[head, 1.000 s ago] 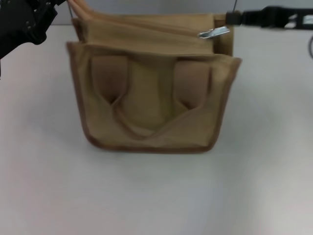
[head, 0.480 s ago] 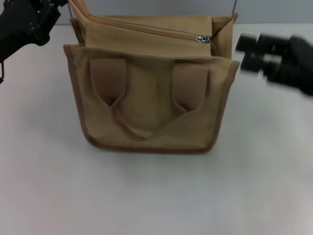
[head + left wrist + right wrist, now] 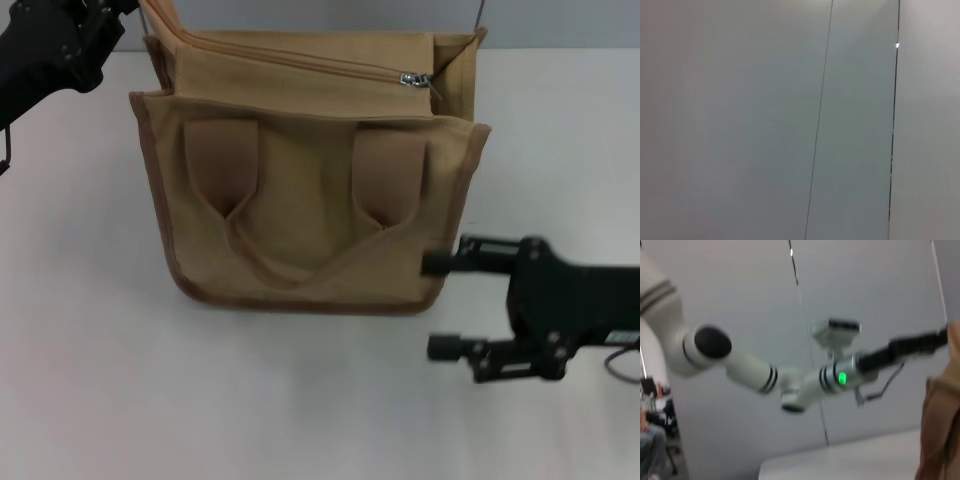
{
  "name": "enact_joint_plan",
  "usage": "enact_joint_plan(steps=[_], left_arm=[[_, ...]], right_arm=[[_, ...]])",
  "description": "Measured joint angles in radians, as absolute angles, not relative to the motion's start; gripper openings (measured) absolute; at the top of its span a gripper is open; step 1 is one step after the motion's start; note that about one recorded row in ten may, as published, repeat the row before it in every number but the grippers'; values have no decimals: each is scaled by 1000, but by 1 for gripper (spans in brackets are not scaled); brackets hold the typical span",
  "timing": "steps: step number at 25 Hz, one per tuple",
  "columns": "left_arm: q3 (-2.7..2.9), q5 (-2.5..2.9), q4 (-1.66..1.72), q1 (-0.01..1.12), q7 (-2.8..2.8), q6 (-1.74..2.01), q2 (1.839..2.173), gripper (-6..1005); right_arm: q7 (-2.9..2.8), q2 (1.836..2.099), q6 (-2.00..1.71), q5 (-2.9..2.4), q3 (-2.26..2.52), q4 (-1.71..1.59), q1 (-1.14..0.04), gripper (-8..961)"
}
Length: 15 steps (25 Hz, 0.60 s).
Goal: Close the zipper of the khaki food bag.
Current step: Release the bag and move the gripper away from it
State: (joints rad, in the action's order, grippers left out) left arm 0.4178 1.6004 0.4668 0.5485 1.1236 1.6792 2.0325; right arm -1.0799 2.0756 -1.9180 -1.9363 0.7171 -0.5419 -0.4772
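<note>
The khaki food bag [image 3: 305, 200] stands upright in the middle of the white table in the head view, its two strap handles hanging down the front. Along its top runs the zipper [image 3: 300, 60], with the silver slider [image 3: 413, 79] at the right end and the pull tab lying flat. My right gripper [image 3: 436, 305] is open low over the table by the bag's front right corner, holding nothing. My left gripper [image 3: 60, 45] sits at the bag's back left corner, against a strap rising there. The right wrist view shows the bag's edge [image 3: 942, 410] and the left gripper [image 3: 920, 344] reaching it.
The white table [image 3: 300, 400] spreads bare in front of the bag and to both sides. A grey wall [image 3: 765, 120] fills the left wrist view. The white left arm [image 3: 755, 372] spans the right wrist view.
My right gripper let go of the pull tab at the bag's top right and swung down to the front right of the table. The tab dropped flat. The left gripper stayed put.
</note>
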Motion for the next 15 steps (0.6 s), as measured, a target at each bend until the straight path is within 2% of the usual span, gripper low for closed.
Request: enact_joint_plan(steps=[15], left_arm=[[410, 1600, 466, 506, 1145, 1678, 2041, 76]], right_arm=[[-969, 2080, -1859, -1990, 708, -477, -477, 775]])
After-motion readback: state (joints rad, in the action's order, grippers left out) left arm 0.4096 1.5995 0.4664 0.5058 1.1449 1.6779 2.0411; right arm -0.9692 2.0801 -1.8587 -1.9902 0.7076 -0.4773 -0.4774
